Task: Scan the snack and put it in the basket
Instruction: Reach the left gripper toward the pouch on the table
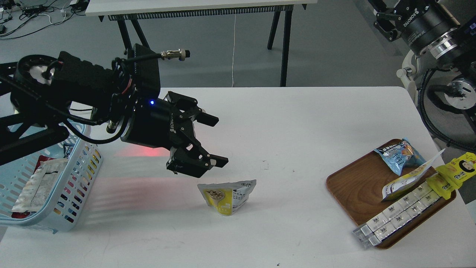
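Observation:
The snack (227,197), a yellow and silvery-white pouch with a nut picture, stands crumpled on the white table near its middle front. My left gripper (218,140) is open and empty, just above and to the left of the snack, its fingers pointing right. The light blue basket (76,186) stands at the table's left edge behind my left arm and holds a few packets. My right gripper (394,18) is high at the top right, off the table, its fingers cut off by the frame edge.
A brown wooden tray (353,186) at the right front holds a light blue packet (399,154), a strip of white packets (398,214) and a yellow packet (455,169). A red scanner glow (148,152) lies on the table; my left arm hides the scanner.

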`<state>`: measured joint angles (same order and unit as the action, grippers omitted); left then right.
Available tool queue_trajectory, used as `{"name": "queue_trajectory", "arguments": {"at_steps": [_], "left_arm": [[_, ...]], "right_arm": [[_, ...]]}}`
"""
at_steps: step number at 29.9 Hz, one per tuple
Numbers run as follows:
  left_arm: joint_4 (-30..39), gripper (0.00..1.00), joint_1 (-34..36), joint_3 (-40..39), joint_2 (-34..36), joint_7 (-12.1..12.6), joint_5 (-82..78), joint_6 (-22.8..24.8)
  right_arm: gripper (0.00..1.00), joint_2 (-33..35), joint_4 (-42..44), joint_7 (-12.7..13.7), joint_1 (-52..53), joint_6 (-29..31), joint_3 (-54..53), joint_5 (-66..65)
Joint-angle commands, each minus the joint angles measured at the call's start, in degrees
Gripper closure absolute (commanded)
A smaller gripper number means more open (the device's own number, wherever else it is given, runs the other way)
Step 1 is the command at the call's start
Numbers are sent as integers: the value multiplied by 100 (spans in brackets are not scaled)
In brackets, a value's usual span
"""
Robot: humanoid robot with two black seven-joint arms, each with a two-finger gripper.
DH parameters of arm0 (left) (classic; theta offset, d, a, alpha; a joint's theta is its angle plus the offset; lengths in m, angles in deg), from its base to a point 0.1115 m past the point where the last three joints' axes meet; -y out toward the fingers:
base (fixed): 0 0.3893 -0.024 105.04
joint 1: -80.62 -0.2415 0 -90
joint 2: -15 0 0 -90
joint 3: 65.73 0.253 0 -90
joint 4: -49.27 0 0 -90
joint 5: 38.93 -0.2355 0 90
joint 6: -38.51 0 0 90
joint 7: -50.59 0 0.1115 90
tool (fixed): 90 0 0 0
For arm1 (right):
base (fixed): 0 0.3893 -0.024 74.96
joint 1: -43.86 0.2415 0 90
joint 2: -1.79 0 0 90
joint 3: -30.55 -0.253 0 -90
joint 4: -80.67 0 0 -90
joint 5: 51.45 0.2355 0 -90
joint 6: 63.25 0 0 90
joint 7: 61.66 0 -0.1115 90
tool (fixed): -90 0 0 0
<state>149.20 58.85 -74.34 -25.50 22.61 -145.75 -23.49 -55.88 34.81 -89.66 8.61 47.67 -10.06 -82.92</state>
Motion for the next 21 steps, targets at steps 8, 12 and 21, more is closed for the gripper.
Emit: {"name": "queue_trajectory", "arguments": {"at_steps": [8,12,21], "left_arm": [[-62,0,-530,-9,-204,-2,-304,0],[-106,0,-829,-18,-361,-2,-410,0],[-650,6,-1137,-26,-968,-2,-612,0]], "right_arm": [[0,-7,130,0,26,0,1,0],[0,-7,130,0,18,0,1,0],[0,11,121,0,9,9,1,0]]}}
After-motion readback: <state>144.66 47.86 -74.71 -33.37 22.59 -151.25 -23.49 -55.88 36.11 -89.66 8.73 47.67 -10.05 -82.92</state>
